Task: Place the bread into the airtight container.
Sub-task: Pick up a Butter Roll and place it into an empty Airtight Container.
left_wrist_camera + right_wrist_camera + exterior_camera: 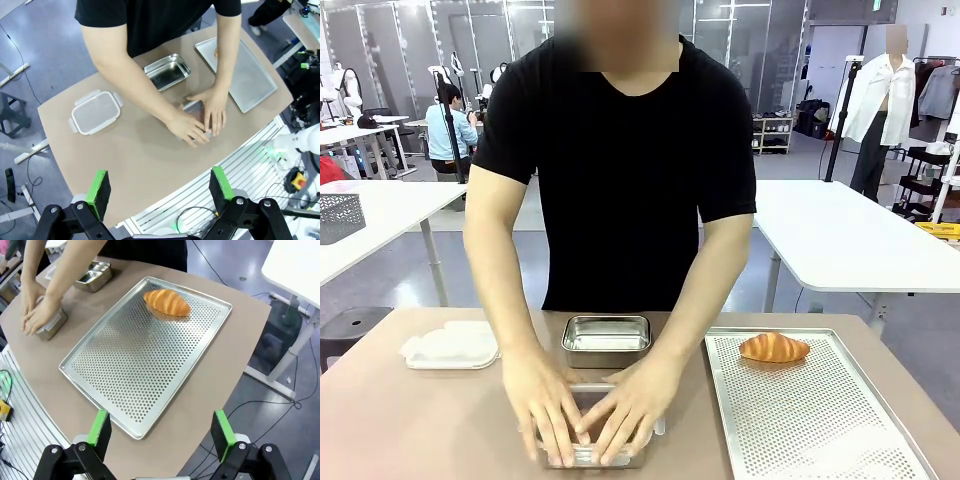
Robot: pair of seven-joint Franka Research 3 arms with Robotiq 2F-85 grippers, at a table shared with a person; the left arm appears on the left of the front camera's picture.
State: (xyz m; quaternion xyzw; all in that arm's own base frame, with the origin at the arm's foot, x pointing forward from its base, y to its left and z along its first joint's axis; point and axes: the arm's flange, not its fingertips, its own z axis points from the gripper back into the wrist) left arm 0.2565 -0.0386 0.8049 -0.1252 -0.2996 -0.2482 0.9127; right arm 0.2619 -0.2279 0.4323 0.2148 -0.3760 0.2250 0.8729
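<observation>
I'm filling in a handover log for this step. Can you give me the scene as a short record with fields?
bread: on the perforated tray, untouched
steel container: open, table centre
second container: near the robot's edge, under the hands
person's hands: both pressing on the second container
clip-lock plastic piece: robot's left side; lid or box, cannot tell
left tool: open, empty, above the table
right tool: open, empty, above the tray's near end
</observation>
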